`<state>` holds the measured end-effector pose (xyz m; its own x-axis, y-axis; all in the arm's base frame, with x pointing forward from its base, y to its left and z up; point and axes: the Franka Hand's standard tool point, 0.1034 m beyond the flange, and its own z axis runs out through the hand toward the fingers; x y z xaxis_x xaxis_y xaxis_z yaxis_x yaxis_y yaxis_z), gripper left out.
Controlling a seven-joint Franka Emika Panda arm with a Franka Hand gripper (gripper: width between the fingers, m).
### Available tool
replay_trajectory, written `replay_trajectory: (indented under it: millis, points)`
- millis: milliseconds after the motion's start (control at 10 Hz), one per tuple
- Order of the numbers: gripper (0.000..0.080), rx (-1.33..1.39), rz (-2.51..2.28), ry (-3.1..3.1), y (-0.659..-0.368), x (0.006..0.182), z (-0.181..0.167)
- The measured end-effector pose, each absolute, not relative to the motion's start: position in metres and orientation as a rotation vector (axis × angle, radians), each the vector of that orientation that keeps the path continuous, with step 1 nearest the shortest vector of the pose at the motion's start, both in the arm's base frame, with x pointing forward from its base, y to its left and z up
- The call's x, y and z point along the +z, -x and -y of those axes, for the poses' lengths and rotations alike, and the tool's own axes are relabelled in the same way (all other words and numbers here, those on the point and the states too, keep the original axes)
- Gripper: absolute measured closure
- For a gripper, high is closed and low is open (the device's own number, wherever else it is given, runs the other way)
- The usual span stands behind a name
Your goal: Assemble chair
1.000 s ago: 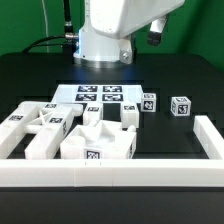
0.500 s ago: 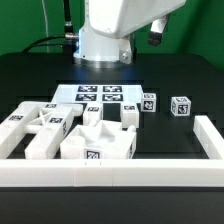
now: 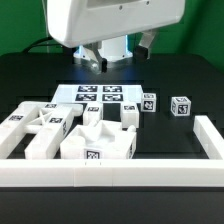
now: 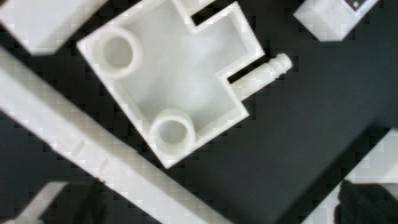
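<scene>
The chair lies in loose glossy white parts on the black table. A cluster of tagged pieces (image 3: 70,130) sits at the front of the exterior view's left. Two small tagged blocks (image 3: 148,103) (image 3: 180,106) stand to the right of it. In the wrist view a flat slab (image 4: 169,75) with two round holes and a side peg (image 4: 267,72) lies far below. My gripper (image 4: 210,200) hangs high above the parts and is open, with only dark fingertips (image 4: 43,205) showing at the frame corners and nothing between them. In the exterior view the jaws show below the arm's white housing (image 3: 115,20).
The marker board (image 3: 100,94) lies flat behind the parts. A long low white border rail (image 3: 110,172) runs along the front and up the exterior view's right side (image 3: 207,135); it crosses the wrist view diagonally (image 4: 89,150). The arm's base (image 3: 115,48) stands at the back.
The arm's white housing has swung toward the exterior view's left and now fills more of the top of the frame. The parts on the table have not moved.
</scene>
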<state>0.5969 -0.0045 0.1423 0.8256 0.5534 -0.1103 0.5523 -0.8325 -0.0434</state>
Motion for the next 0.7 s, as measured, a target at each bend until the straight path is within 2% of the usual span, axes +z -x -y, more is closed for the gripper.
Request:
replay_trajectory:
  millis: [300,500,700]
  points:
    - [0.0150,0.183,0.535,3.096,-0.596,0.141,0.001]
    - [0.0150,0.210,-0.009,3.160,-0.584,0.125,-0.003]
    - [0.0150,0.203,-0.334,3.134,-0.591,0.114,-0.002]
